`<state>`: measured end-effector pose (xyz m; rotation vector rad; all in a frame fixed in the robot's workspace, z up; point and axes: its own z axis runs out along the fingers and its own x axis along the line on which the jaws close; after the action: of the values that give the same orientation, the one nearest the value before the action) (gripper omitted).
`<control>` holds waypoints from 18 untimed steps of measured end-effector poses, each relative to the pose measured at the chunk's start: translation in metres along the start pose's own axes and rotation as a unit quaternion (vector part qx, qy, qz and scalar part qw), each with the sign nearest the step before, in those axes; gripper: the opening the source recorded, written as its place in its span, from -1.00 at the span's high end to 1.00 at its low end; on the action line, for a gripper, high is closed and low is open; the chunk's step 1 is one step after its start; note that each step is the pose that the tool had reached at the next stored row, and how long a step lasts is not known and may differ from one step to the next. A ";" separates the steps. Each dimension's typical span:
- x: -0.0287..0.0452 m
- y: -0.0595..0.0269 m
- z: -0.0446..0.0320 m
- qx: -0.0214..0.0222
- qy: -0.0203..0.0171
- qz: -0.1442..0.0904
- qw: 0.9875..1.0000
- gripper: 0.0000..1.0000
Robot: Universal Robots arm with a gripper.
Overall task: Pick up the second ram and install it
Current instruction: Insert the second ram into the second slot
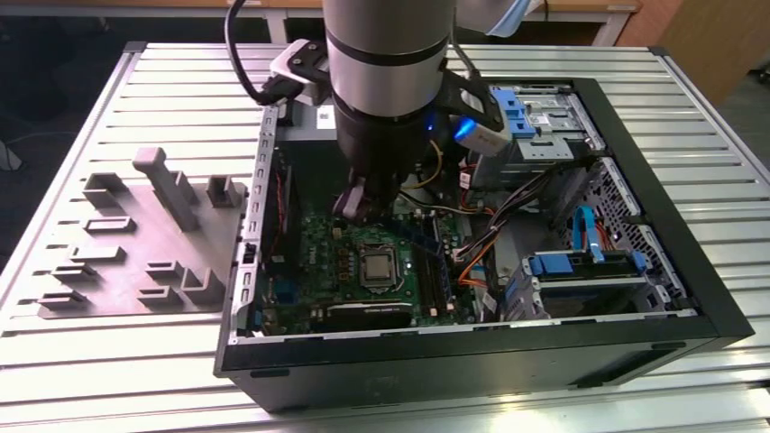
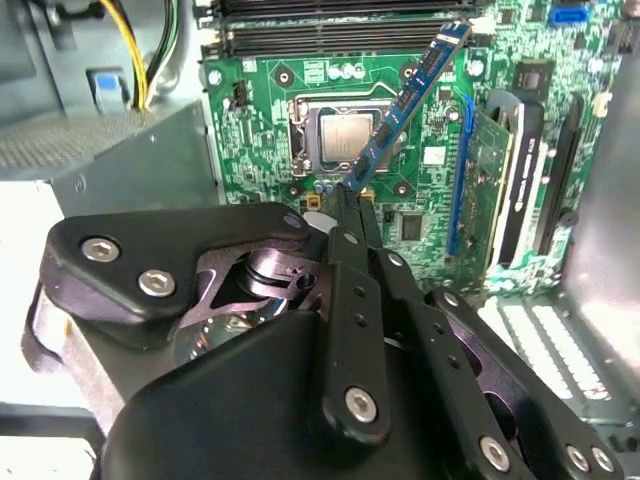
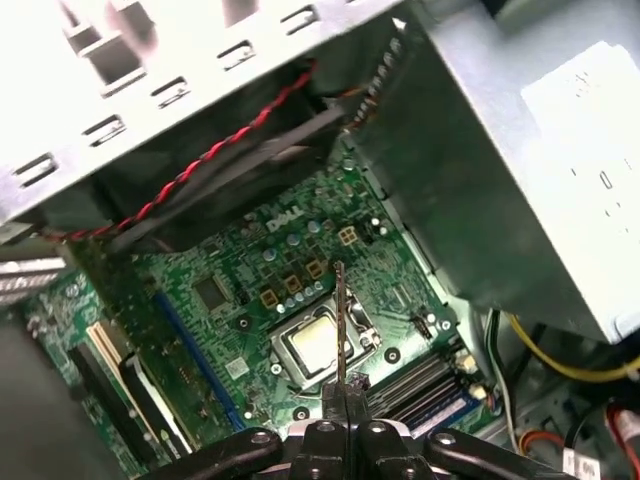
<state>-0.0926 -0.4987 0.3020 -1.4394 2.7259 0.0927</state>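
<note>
Jaws pinched shut on 1 end of the second ram [image 2: 405,105], poised over the motherboard [image 2: 260,110] beside the processor [image 2: 335,130]; I judge squaring it (edge parallel) to the black slots [image 2: 330,38] matters most.

The gripper [image 3: 342,388] pinches the second ram [image 3: 340,320] (edge-on)

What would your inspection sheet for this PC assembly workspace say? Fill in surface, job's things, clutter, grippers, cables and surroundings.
Surface: slatted metal table, carrying an open computer case.
Job's things: second ram held in the air over the motherboard, not in a slot.
Clutter: grey fixture plate with blocks, on the exterior view's left of the case.
Grippers: gripper shut on the ram's end.
Cables: yellow wires; twisted red-black cable; orange cables.
Surroundings: wooden furniture beyond the table.
</note>
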 end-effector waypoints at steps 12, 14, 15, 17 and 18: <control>0.0001 -0.0001 0.0012 0.009 -0.003 0.109 0.994 0.77; 0.0001 0.0000 0.0014 0.010 -0.003 0.127 0.992 0.77; 0.0001 -0.0001 0.0015 0.011 -0.004 0.136 0.991 0.77; 0.0001 -0.0001 0.0017 0.012 -0.004 0.154 0.988 0.77; 0.0001 0.0000 0.0018 0.013 -0.004 0.163 0.987 0.77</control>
<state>-0.0925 -0.4987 0.3001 -0.9721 2.9162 0.0767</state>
